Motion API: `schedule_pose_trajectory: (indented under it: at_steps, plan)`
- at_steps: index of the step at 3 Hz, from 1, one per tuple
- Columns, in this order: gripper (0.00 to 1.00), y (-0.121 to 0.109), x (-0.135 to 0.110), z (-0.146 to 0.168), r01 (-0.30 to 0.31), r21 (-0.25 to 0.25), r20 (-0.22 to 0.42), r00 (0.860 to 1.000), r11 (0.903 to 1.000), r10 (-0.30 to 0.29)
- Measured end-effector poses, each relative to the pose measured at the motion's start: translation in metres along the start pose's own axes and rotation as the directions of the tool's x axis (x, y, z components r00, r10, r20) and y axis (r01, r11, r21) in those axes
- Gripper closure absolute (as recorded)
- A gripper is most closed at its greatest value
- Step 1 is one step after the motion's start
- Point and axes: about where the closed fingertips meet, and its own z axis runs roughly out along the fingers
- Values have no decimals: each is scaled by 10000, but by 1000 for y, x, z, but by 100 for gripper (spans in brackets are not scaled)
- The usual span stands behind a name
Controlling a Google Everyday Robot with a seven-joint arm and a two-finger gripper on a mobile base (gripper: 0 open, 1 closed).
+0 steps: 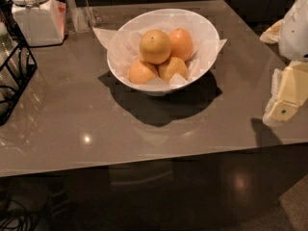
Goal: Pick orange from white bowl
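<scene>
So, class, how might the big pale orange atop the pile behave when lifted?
The orange is round, so it probably rolls if nudged. Its dull skin likely grips well. Lifting it may shift the smaller oranges beneath. The gripper hangs at the table's right edge.

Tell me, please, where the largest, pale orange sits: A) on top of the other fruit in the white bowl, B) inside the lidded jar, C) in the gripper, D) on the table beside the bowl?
A: the orange rests atop the other fruit in the white bowl; the gripper is apart at the table's right edge.
</scene>
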Motion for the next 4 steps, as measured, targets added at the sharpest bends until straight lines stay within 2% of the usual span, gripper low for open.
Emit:
schedule_pose_trajectory:
  at_steps: [1,2,3,4]
  plan:
    - [0,0,0,0,2,0,1,10000,10000,-2]
    - [0,-10,-10,-2,338,10,276,9990,9994,-338]
    - [0,-36,-42,6,1426,-476,941,9860,9886,-1377]
    - [0,-71,-96,25,2811,-1010,1966,9460,9544,-2578]
